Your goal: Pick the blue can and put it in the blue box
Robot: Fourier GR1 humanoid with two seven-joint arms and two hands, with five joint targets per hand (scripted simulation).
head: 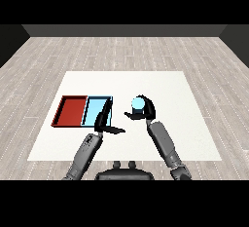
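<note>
The right robot hand (144, 110) had its fingers curled round the blue can (138, 105), which sat in that grip just off the blue tray (92, 110) at its three o'clock. So the pick looked done, while the carry and the placing remained. The left robot hand (103, 122), fingers straight and relaxed, rested over the blue tray's near right corner, at about eight o'clock from the can, and could obstruct the drop. The red tray (71, 110) touched the blue tray at its nine o'clock on the desk (185, 138).
</note>
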